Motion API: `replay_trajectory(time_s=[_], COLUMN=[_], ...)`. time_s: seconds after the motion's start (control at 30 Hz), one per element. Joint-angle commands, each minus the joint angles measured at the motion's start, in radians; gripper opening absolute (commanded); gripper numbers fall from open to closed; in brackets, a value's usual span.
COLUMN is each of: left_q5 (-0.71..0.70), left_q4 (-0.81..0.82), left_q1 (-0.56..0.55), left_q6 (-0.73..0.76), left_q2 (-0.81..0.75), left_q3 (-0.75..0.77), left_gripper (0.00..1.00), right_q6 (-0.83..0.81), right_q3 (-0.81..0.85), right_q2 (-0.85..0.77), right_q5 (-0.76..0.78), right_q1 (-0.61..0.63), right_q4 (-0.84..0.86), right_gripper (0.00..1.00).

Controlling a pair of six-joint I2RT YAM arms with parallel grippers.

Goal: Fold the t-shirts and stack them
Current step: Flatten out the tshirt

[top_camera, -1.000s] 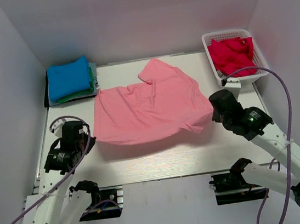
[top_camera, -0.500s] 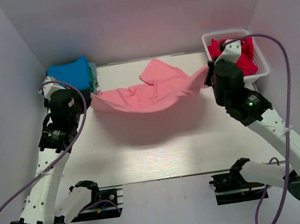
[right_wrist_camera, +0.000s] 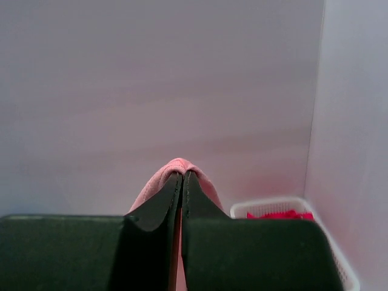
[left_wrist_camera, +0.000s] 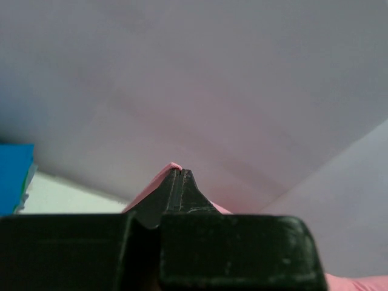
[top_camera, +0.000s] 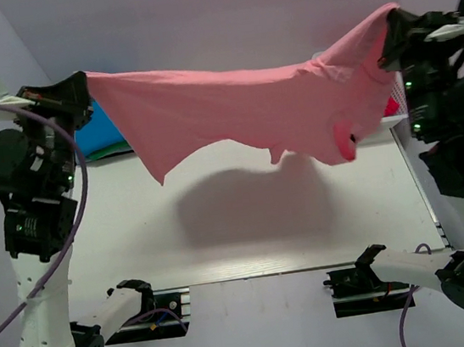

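Top external: salmon pink t-shirt hangs stretched above the worktop. Left claw and right claw each clamp a corner.

T-shirt hangs above the desk between the left end effector and right end effector. Folded stack sits at the far left corner (partly behind it), basket at far right.
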Motion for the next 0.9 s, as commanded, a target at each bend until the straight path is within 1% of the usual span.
replay_trajectory(time_s=[0.0,0.07,0.1,0.2,0.33,0.43,0.53,0.67,0.73,0.83,0.87], left_q5=[0.018,0.018,0.018,0.045,0.102,0.130,0.150,0.150,0.150,0.127,0.110], left_q4=[-0.014,-0.035,-0.044,-0.067,-0.099,-0.124,-0.136,-0.156,-0.156,-0.146,-0.130], left_q1=[0.004,0.004,0.004,0.013,0.013,0.013,0.013,0.013,0.013,0.013,0.013], left_q6=[0.054,0.054,0.054,0.054,0.045,0.034,0.025,0.025,0.016,0.016,0.007], left_q2=[-0.057,-0.087,-0.100,-0.152,-0.209,-0.230,-0.239,-0.249,-0.259,-0.269,-0.269], left_q3=[0.075,0.110,0.119,0.131,0.168,0.196,0.216,0.216,0.179,0.096,0.070], left_gripper=[0.00,0.00,0.00,0.00,0.00,0.00,0.00,0.00,0.00,0.00,0.00], right_q6=[-0.068,-0.066,-0.065,-0.050,-0.034,-0.008,0.022,0.024,0.023,0.009,0.007], right_q3=[0.117,0.155,0.168,0.204,0.204,0.207,0.201,0.185,0.173,0.072,0.025], right_q2=[-0.028,-0.042,-0.076,-0.125,-0.187,-0.225,-0.248,-0.243,-0.230,-0.213,-0.205], right_q5=[-0.106,-0.149,-0.210,-0.266,-0.336,-0.422,-0.450,-0.441,-0.413,-0.346,-0.288], right_q1=[0.001,-0.001,-0.001,-0.003,-0.003,-0.006,-0.004,-0.004,-0.006,-0.003,-0.003], right_q4=[-0.019,-0.051,-0.054,-0.083,-0.108,-0.141,-0.163,-0.154,-0.140,-0.071,-0.037], right_gripper=[0.00,0.00,0.00,0.00,0.00,0.00,0.00,0.00,0.00,0.00,0.00])
